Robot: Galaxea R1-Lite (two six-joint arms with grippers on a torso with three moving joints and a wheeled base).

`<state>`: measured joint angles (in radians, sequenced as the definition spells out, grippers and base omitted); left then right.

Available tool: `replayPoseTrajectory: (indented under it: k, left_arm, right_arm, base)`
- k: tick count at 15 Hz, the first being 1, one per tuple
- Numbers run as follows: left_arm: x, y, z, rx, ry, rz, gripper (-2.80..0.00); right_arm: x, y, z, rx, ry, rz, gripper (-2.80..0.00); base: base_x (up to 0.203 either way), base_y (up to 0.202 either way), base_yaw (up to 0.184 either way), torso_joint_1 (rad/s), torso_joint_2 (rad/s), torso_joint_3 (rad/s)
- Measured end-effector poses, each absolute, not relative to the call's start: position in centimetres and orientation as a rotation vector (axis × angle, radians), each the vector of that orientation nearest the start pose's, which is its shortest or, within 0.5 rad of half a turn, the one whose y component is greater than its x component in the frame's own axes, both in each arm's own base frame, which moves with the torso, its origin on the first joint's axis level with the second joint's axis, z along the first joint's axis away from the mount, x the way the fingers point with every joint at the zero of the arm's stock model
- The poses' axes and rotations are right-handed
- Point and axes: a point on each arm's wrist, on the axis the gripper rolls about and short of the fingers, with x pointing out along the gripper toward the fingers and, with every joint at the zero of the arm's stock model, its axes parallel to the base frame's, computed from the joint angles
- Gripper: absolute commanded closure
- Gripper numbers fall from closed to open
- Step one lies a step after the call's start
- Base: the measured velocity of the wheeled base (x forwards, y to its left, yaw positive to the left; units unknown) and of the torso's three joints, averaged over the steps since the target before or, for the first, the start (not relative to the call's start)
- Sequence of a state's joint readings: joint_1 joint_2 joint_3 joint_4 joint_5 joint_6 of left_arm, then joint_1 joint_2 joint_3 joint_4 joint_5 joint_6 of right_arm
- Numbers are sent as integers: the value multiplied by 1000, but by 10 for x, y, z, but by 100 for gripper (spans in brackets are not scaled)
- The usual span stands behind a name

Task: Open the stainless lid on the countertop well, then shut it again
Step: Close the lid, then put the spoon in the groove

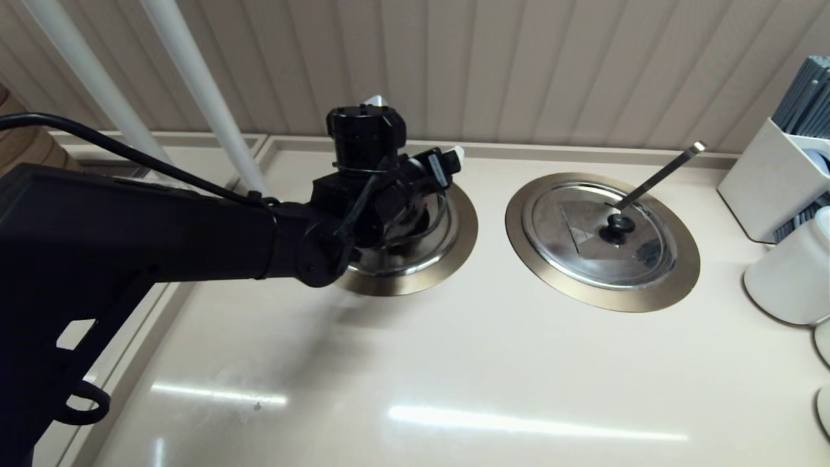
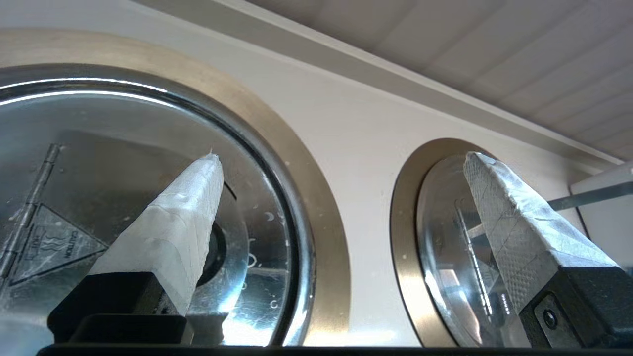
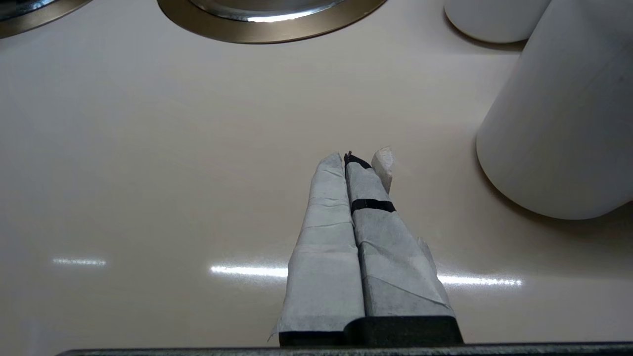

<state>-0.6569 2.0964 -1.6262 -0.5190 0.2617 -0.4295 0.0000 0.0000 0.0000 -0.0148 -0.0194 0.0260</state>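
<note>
Head view looks steeply down over the glossy beige countertop. Left wrist view sits low, close; right wrist view hovers higher. All three share the twin well's brushed bronze rim.

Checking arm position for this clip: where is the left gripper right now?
In the head view the left gripper is open over the stainless lid of the left countertop well, beside the twin well.

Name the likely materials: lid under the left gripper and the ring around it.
The stainless lid: polished steel by its mirror reflections, with a hinge. The countertop well rim: brushed bronze-toned metal, probably, from its matte sheen. Left gripper hovers open above.
</note>
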Motion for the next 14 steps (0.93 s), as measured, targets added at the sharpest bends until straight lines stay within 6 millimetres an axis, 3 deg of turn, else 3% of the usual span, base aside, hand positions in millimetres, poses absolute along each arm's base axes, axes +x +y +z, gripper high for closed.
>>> replayPoseTrajectory:
  k: [7, 11, 14]
  left_arm:
    - [348, -254, 288, -486, -36, -403, -280]
    - [329, -199, 336, -515, -133, -377, -280]
    - [295, -143, 345, -469, -92, -438, -280]
  right_arm:
    - [-23, 0, 77, 26, -15, -19, 0]
    - [-23, 0, 77, 26, -15, -19, 0]
    - [-23, 0, 77, 26, -15, -20, 0]
  base:
    - [0, 0, 0, 0, 0, 0]
    - [0, 0, 0, 0, 0, 0]
    - [0, 0, 0, 0, 0, 0]
